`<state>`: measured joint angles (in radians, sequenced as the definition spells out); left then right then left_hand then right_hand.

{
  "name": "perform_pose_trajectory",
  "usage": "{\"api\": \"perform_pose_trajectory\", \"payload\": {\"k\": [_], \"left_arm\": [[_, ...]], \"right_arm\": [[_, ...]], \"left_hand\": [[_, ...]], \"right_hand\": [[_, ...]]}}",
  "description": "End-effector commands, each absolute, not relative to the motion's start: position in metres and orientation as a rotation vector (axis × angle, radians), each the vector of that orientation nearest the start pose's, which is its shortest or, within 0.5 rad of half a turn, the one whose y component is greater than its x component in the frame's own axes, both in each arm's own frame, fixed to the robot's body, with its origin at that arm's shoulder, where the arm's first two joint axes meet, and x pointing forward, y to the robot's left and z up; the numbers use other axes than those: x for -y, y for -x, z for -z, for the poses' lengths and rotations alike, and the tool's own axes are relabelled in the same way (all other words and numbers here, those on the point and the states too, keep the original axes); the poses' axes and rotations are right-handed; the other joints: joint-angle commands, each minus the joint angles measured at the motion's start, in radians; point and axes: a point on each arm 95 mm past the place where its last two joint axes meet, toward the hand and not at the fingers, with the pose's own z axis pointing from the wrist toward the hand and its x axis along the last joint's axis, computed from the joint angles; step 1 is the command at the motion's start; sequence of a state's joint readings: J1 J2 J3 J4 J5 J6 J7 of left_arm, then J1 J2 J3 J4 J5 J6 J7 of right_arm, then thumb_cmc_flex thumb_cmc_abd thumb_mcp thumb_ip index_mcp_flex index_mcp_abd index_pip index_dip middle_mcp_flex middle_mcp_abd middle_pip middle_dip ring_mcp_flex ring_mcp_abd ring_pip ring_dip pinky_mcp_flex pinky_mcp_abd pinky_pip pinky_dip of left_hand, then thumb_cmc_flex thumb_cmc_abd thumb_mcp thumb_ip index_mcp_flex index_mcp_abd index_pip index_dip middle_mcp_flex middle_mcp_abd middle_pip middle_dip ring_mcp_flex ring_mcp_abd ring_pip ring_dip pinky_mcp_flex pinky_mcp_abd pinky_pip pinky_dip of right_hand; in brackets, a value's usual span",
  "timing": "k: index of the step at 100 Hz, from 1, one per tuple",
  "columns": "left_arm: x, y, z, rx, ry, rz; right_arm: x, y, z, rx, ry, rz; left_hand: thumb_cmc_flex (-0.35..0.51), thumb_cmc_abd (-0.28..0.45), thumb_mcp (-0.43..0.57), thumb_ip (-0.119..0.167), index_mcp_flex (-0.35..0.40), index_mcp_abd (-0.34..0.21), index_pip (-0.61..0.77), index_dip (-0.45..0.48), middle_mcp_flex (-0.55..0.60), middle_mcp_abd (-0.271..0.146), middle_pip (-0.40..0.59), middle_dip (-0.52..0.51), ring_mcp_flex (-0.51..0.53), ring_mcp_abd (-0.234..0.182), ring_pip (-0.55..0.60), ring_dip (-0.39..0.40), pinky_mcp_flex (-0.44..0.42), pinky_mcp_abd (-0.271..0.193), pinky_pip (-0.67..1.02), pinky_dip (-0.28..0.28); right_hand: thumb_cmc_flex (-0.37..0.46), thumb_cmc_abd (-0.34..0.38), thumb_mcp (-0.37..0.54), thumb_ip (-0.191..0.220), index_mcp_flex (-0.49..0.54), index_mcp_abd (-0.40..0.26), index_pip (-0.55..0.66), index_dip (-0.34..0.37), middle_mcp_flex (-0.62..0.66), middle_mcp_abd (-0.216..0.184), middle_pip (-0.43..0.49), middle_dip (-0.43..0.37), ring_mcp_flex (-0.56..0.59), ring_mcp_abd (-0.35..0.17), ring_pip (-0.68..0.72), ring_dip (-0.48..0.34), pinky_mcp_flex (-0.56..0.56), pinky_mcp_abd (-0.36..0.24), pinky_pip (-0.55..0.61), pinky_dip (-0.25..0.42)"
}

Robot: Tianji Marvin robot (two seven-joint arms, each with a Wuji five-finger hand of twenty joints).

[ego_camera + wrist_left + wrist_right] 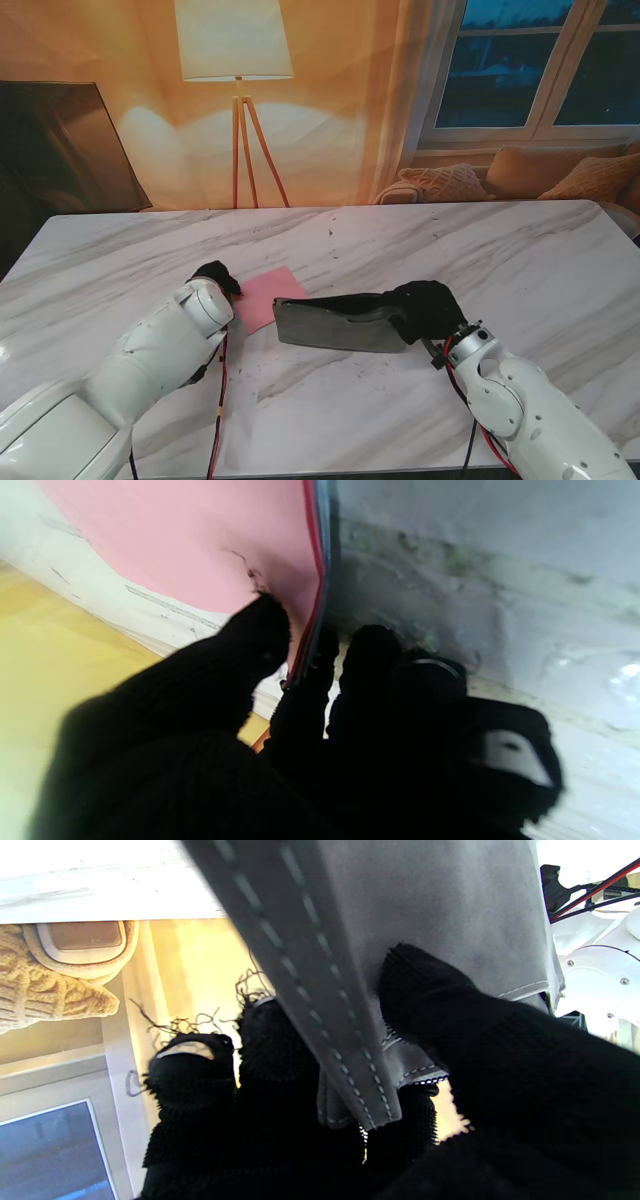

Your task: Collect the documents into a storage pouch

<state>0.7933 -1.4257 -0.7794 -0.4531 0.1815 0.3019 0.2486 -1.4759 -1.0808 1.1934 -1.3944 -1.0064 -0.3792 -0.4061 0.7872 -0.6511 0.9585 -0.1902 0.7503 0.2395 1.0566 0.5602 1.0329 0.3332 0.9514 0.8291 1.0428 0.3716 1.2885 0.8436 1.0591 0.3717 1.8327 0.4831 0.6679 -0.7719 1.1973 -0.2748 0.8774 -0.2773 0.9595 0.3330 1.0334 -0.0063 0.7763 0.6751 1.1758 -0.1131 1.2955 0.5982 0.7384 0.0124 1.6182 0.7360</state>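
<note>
Bare white marble bench (pixel 420 240) runs along the far edge and into both far corners, open for passage. Mid-bench, the flat pink paper sheet (pixel 268 296) and the grey stitched fabric pouch (pixel 340 322) block the centre, touching. The black-gloved left hand (pixel 216 278) and right hand (pixel 428 308) flank them, their white arms filling the near corners

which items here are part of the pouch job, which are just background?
Job:
- pink sheet, pinched by the left hand
- grey pouch, gripped at one end by the right hand

Background:
- floor lamp
- cushions by the window
- marble table
</note>
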Motion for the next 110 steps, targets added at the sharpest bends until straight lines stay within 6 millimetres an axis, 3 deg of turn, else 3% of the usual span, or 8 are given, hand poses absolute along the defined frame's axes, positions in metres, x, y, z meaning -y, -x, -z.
{"api": "perform_pose_trajectory", "payload": {"k": [1, 35, 41, 58, 76, 93, 104, 110], "left_arm": [[0.006, -0.556, 0.401, -0.947, 2.041, 1.1], [0.01, -0.555, 0.401, -0.909, 2.069, 1.12], [0.01, -0.555, 0.401, -0.908, 2.066, 1.127], [0.01, -0.555, 0.4, -0.892, 2.065, 1.146], [0.01, -0.554, 0.4, -0.896, 2.092, 1.158], [0.009, -0.554, 0.398, -0.916, 2.064, 1.191], [0.009, -0.554, 0.393, -0.9, 2.043, 1.217], [0.009, -0.555, 0.391, -0.894, 2.029, 1.234]], "right_arm": [[0.013, -0.413, 0.327, -1.412, -0.905, -1.845], [0.013, -0.413, 0.327, -1.412, -0.905, -1.844], [0.013, -0.413, 0.327, -1.412, -0.905, -1.844], [0.013, -0.413, 0.327, -1.411, -0.905, -1.843], [0.013, -0.413, 0.327, -1.412, -0.905, -1.843], [0.013, -0.413, 0.327, -1.411, -0.906, -1.842], [0.013, -0.413, 0.327, -1.411, -0.905, -1.842], [0.013, -0.413, 0.327, -1.411, -0.904, -1.842]], "left_hand": [[0.031, -0.03, 0.049, -0.014, 0.041, -0.018, -0.068, -0.093, 0.014, 0.01, -0.006, 0.03, 0.01, 0.197, 0.037, 0.014, 0.011, -0.199, 0.245, -0.016], [0.125, -0.016, 0.095, 0.007, 0.177, -0.088, -0.162, -0.238, -0.002, 0.007, 0.045, 0.176, -0.049, 0.197, 0.124, 0.087, -0.032, -0.167, 0.214, 0.007], [0.14, -0.016, 0.088, 0.014, 0.18, -0.106, -0.131, -0.243, -0.013, 0.012, 0.04, 0.217, -0.074, 0.197, 0.126, 0.108, -0.061, -0.152, 0.191, 0.053], [0.154, 0.017, 0.054, 0.01, 0.147, -0.105, -0.067, -0.157, -0.071, -0.018, -0.006, 0.285, -0.164, 0.205, 0.096, 0.126, -0.155, -0.151, 0.118, 0.15], [0.249, 0.081, -0.019, -0.013, 0.078, -0.042, -0.022, -0.004, -0.258, 0.014, -0.167, 0.362, -0.252, 0.181, 0.069, 0.161, -0.262, -0.144, 0.028, 0.273], [0.34, 0.154, -0.123, -0.021, 0.034, -0.035, -0.006, 0.167, -0.305, 0.008, -0.279, 0.316, -0.363, 0.215, -0.071, 0.127, -0.43, -0.043, -0.154, 0.432], [0.371, 0.173, -0.152, -0.022, 0.033, -0.036, 0.001, 0.217, -0.174, 0.045, -0.402, 0.181, -0.332, 0.249, -0.141, 0.07, -0.396, -0.012, -0.163, 0.435], [0.366, 0.212, -0.175, -0.007, 0.033, -0.078, -0.003, 0.261, -0.088, 0.072, -0.274, 0.085, -0.269, 0.265, -0.137, 0.039, -0.345, 0.01, -0.128, 0.376]], "right_hand": [[0.026, 0.056, 0.003, -0.008, 0.083, 0.0, 0.112, 0.04, 0.022, 0.014, 0.013, 0.005, 0.02, -0.061, 0.011, -0.003, -0.003, -0.009, 0.04, -0.012], [0.027, 0.057, 0.003, -0.008, 0.083, -0.002, 0.112, 0.04, 0.021, 0.015, 0.013, 0.005, 0.013, -0.057, 0.001, -0.007, -0.009, -0.009, 0.034, -0.014], [0.027, 0.057, 0.002, -0.008, 0.082, -0.001, 0.112, 0.04, 0.02, 0.013, 0.012, 0.004, 0.011, -0.055, -0.004, -0.009, -0.012, -0.008, 0.031, -0.016], [0.028, 0.057, 0.002, -0.008, 0.083, -0.002, 0.112, 0.04, 0.02, 0.012, 0.012, 0.005, 0.008, -0.053, -0.011, -0.012, -0.015, -0.007, 0.026, -0.018], [0.028, 0.058, 0.001, -0.008, 0.083, -0.003, 0.112, 0.04, 0.02, 0.012, 0.012, 0.005, 0.006, -0.052, -0.017, -0.014, -0.017, -0.006, 0.022, -0.019], [0.029, 0.059, 0.0, -0.008, 0.083, -0.002, 0.113, 0.04, 0.02, 0.013, 0.011, 0.005, 0.004, -0.051, -0.022, -0.016, -0.019, -0.005, 0.019, -0.021], [0.03, 0.058, 0.0, -0.007, 0.083, -0.002, 0.112, 0.04, 0.021, 0.012, 0.012, 0.005, 0.004, -0.05, -0.025, -0.017, -0.02, -0.005, 0.017, -0.021], [0.03, 0.058, 0.001, -0.007, 0.084, -0.005, 0.112, 0.04, 0.02, 0.011, 0.011, 0.005, 0.004, -0.05, -0.025, -0.017, -0.021, -0.004, 0.017, -0.022]]}}
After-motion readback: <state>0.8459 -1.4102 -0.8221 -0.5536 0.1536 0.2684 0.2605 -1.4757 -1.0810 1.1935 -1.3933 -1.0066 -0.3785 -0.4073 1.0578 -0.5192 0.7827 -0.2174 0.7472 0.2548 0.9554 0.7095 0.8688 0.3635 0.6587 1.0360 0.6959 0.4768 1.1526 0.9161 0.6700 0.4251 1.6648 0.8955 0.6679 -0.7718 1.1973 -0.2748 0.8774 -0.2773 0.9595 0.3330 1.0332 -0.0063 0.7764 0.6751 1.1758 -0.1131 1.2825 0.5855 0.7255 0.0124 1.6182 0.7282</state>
